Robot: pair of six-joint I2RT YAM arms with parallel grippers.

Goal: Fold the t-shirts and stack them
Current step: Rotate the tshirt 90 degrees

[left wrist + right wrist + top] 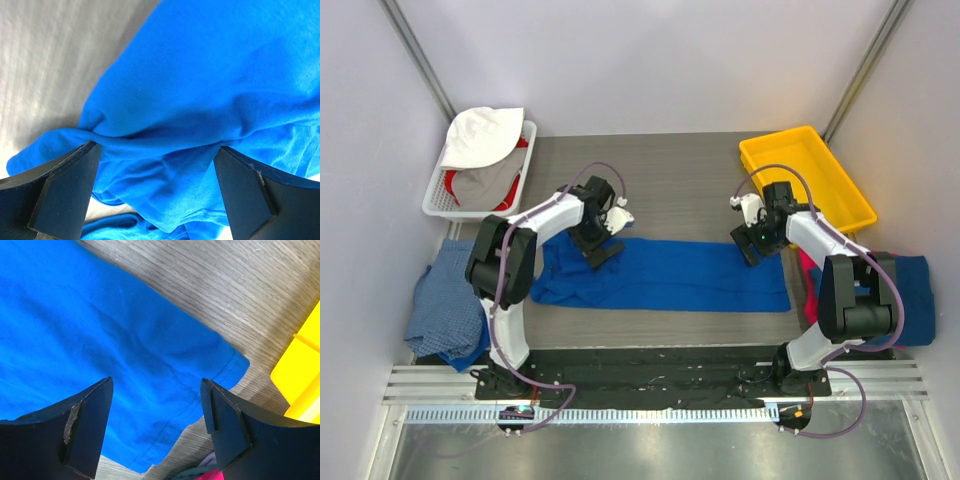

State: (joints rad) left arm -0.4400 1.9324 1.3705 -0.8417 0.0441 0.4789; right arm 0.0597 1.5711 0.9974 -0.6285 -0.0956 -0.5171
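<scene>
- The royal blue t-shirt (680, 280) lies on the table (670, 170) as a long band. In the top view it runs from 9 o'clock to 3 o'clock across the middle.
- The band's 9 o'clock end is bunched and creased. Its 3 o'clock end is flat with a square corner.
- The left gripper (157, 187) hangs over the bunched end, jaws spread wide with a ridge of blue cloth between them. The close view is too tight to tell whether the fingertips (67, 185) touch the fabric.
- The right gripper (157, 425) sits above the flat end near the hemmed corner, jaws apart and holding nothing.
- A yellow bin (805, 175) stands at 2 o'clock and a white basket (433, 205) of white, grey and red cloth at 10 o'clock.
- A paler blue heap of cloth (445, 300) lies at 8 o'clock.
- Magenta cloth (808, 285) and a plain blue shirt (917, 285) lie at 4 o'clock, beside the right arm.
</scene>
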